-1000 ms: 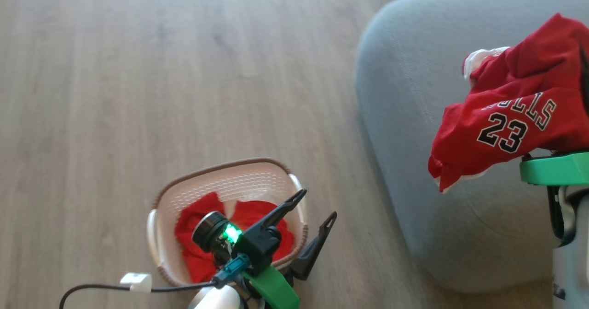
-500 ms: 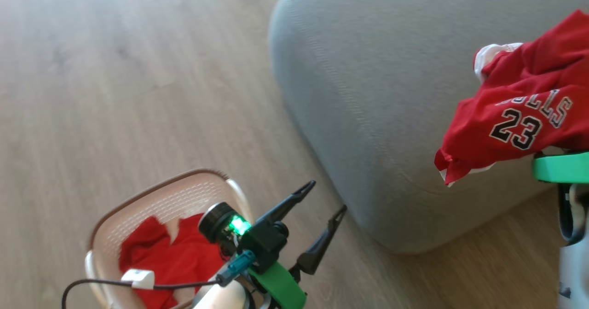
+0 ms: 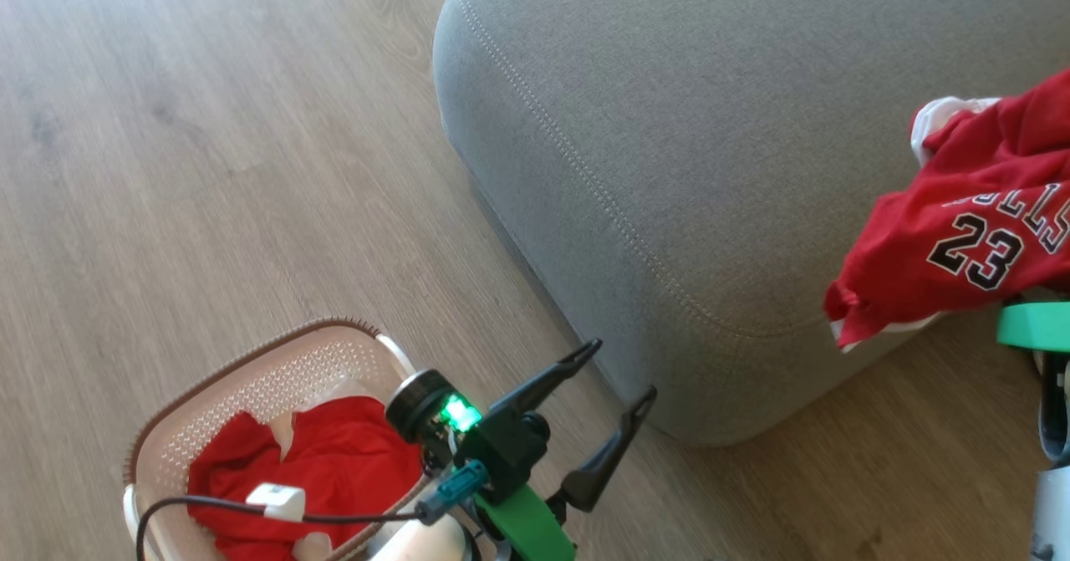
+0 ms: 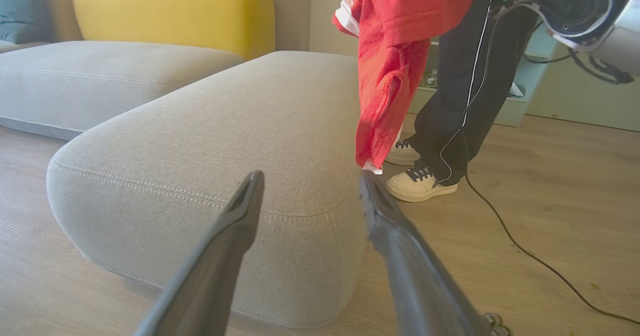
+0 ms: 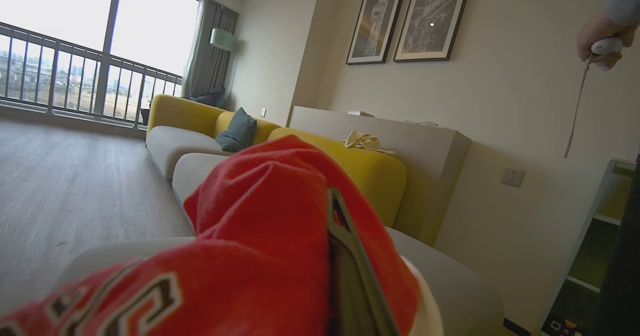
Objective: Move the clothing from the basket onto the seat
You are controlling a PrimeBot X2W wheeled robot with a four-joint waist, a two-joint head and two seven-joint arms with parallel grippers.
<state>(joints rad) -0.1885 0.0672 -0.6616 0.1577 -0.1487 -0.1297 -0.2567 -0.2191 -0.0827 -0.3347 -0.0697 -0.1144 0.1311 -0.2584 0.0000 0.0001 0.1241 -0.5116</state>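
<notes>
The red number 23 jersey (image 3: 970,243) hangs at the right edge of the head view, over the grey seat (image 3: 669,126). My right gripper (image 5: 334,201) is shut on it, its fingers mostly wrapped in the fabric. More red clothing (image 3: 334,469) lies in the cream basket (image 3: 251,369) on the floor at the lower left. My left gripper (image 3: 623,369) is open and holds nothing, just right of the basket and close to the seat's front corner (image 4: 200,125). The jersey (image 4: 395,65) dangles above the seat's far side in the left wrist view.
A person in dark trousers and cream shoes (image 4: 420,183) stands on the wooden floor beside the seat, a hand holding a white controller (image 5: 602,45). A thin black cable (image 4: 525,251) trails across the floor. Yellow sofa backs (image 4: 175,10) rise behind the seat.
The head view has swung toward the seat. My open left gripper, earlier over the basket, is now beside it near the seat's corner. The jersey still hangs from the right gripper.
</notes>
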